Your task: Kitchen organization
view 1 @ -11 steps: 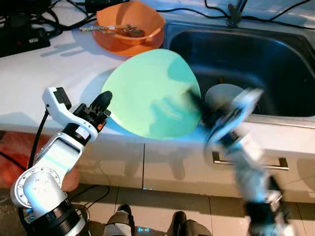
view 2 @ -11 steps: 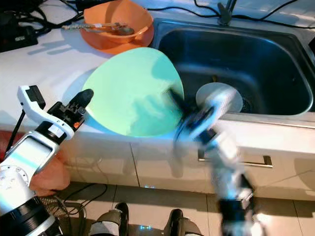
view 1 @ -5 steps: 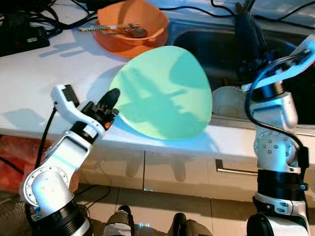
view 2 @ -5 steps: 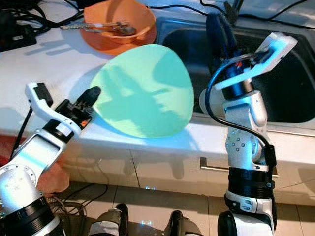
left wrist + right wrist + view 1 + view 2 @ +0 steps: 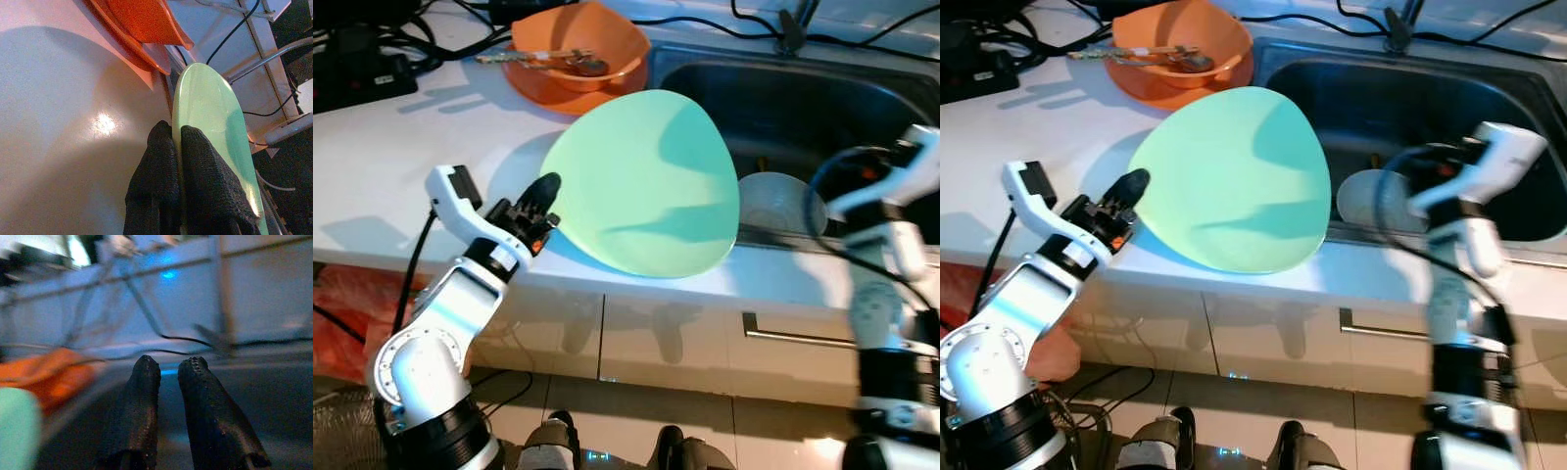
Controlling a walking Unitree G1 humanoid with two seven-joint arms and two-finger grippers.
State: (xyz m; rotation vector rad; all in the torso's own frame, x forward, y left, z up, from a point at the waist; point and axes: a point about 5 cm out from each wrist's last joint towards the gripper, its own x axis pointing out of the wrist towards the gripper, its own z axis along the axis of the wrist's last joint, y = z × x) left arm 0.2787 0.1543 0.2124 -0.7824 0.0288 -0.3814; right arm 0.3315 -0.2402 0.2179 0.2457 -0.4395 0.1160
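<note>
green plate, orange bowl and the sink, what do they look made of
The green plate, pinched at its rim by the left gripper, looks like matte plastic or melamine: flat even colour with only a soft sheen. The orange bowl also looks plastic, smooth and slightly glossy, though glazed ceramic cannot be ruled out. The sink looks like brushed stainless steel: dark grey metallic basin with dull reflections.

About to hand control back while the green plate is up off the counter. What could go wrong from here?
1. The left gripper pinches the green plate only at its rim; it may slip or swing.
2. The plate overhangs the sink edge near the white dish and could strike it.
3. The right gripper is blurred, so it is likely moving near the plate.
</note>
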